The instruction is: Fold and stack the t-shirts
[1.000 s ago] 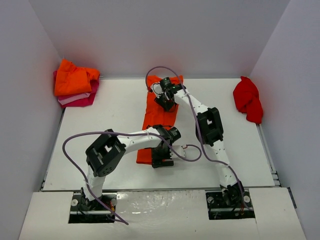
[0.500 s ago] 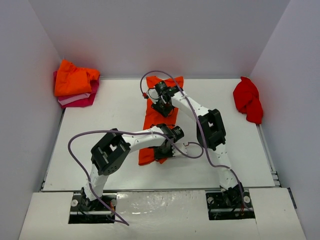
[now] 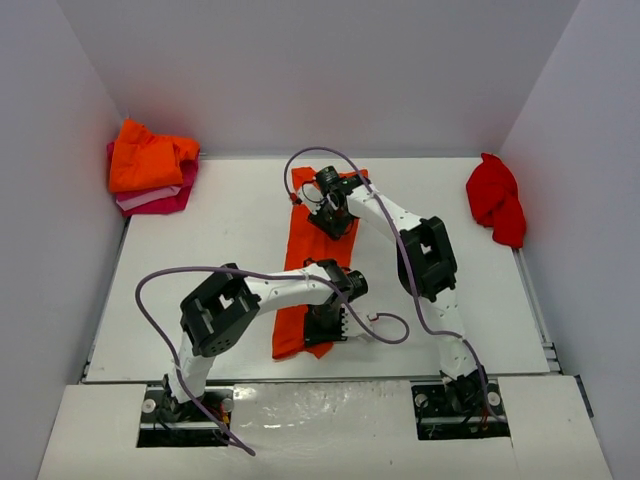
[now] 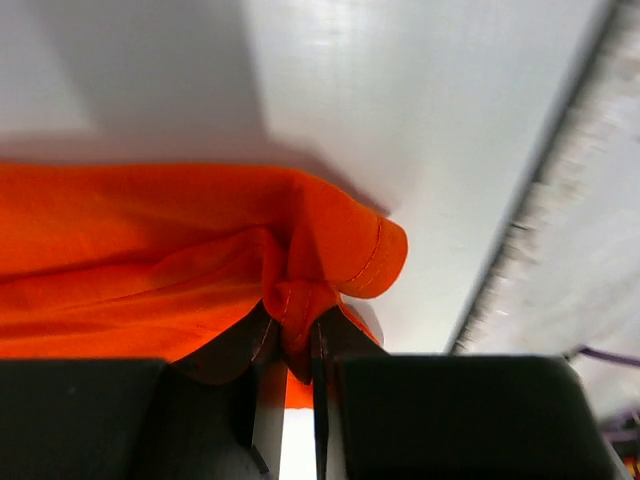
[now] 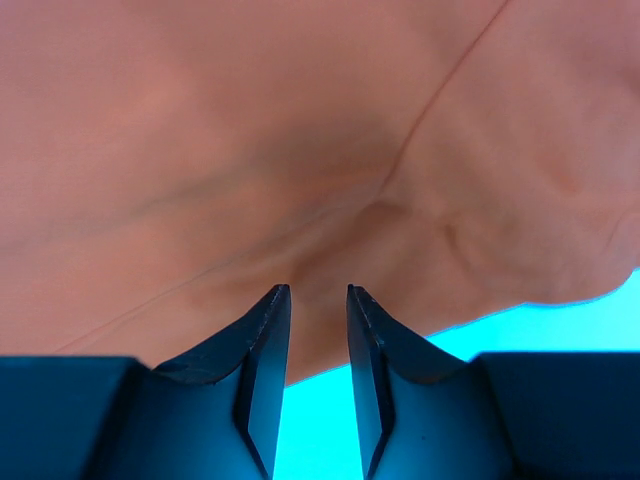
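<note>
An orange t-shirt [image 3: 305,250], folded into a long strip, lies lengthwise down the middle of the table. My left gripper [image 3: 325,322] is at its near end. In the left wrist view the left gripper [image 4: 290,328] is shut on a bunched fold of the orange t-shirt [image 4: 150,240]. My right gripper [image 3: 335,212] is down on the strip's far end. In the right wrist view the right gripper [image 5: 316,292] has its jaws a narrow gap apart, tips against the orange t-shirt [image 5: 300,150], and the cloth shows in the gap.
A stack of folded shirts [image 3: 150,160], orange over pink and white, sits in the back left corner. A crumpled red t-shirt [image 3: 495,200] lies at the right edge. White walls close in the table on three sides. A purple cable [image 3: 200,275] loops over the left arm.
The left gripper shut on the strip's near end and drew it toward the near edge, so the strip lies longer. The right gripper's jaws narrowed over the far end.
</note>
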